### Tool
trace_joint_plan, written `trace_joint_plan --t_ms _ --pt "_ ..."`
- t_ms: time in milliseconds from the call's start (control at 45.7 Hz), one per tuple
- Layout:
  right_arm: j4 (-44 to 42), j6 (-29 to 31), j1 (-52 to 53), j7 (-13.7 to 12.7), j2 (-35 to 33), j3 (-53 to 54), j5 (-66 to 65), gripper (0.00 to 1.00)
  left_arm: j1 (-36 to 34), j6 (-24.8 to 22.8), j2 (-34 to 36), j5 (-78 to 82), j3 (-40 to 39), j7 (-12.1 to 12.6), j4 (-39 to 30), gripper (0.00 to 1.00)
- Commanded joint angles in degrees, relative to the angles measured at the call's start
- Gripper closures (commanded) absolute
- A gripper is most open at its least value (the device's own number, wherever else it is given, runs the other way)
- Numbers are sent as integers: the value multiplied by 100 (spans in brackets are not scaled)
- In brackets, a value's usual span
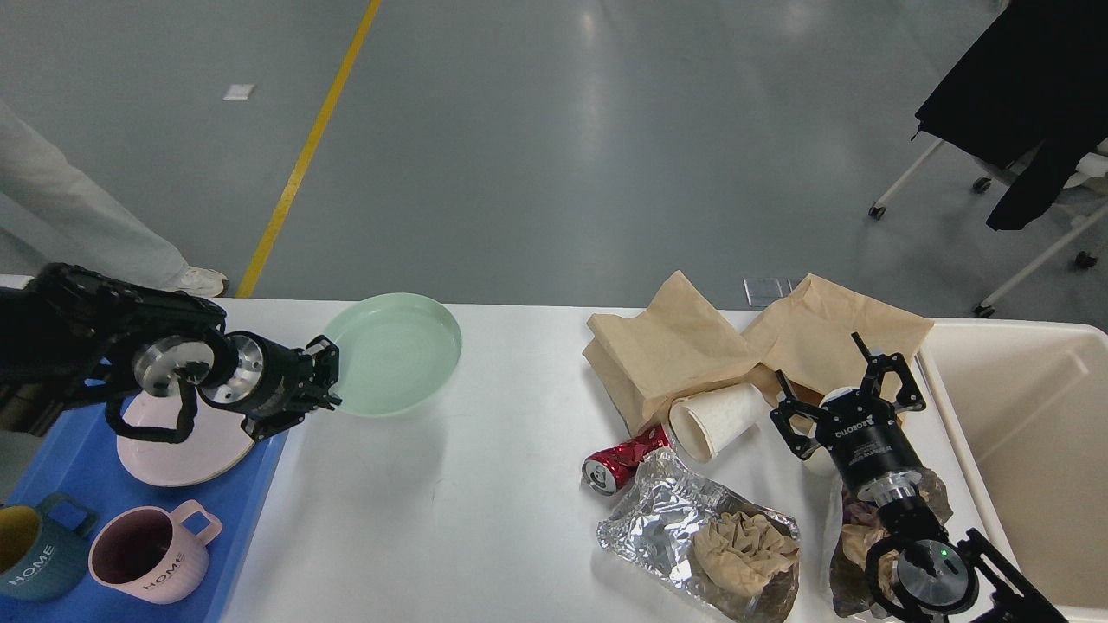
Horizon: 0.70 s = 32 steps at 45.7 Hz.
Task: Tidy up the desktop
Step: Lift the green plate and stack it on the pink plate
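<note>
Two end effectors worked opposite ends of the white counter (433, 519).

Left end effector (327, 376) pinched the rim of a green plate (398, 350), lifted just beside the blue tray (69, 472), likely bound there with the pink plate (182, 446). Right end effector (844, 394) hovered spread and empty over paper bags (692, 342) near a paper cup (714, 420); the cream bin (1021, 450) ran off frame.

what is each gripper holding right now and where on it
The left gripper grips the green plate by its left rim, lifted above the desktop. The right gripper is open, holding nothing.
</note>
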Motion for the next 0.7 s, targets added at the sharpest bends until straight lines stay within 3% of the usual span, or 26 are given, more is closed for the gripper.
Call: trace_joint_plan --t_ms 0,175,285,416,678 --pt "1 0 0 0 0 0 3 0 -833 22 263 9 385 0 -728 100" --pt "1 0 0 0 0 0 3 0 -834 -4 456 26 482 0 -729 100" --pt "1 0 0 0 0 0 3 0 -588 -337 842 96 508 315 -457 100" --pt "1 0 0 0 0 0 -5 0 61 -847 1142 421 456 650 650 100" --pt "9 0 -9 0 0 0 3 0 1713 -1314 1291 1318 -440 703 2496 100"
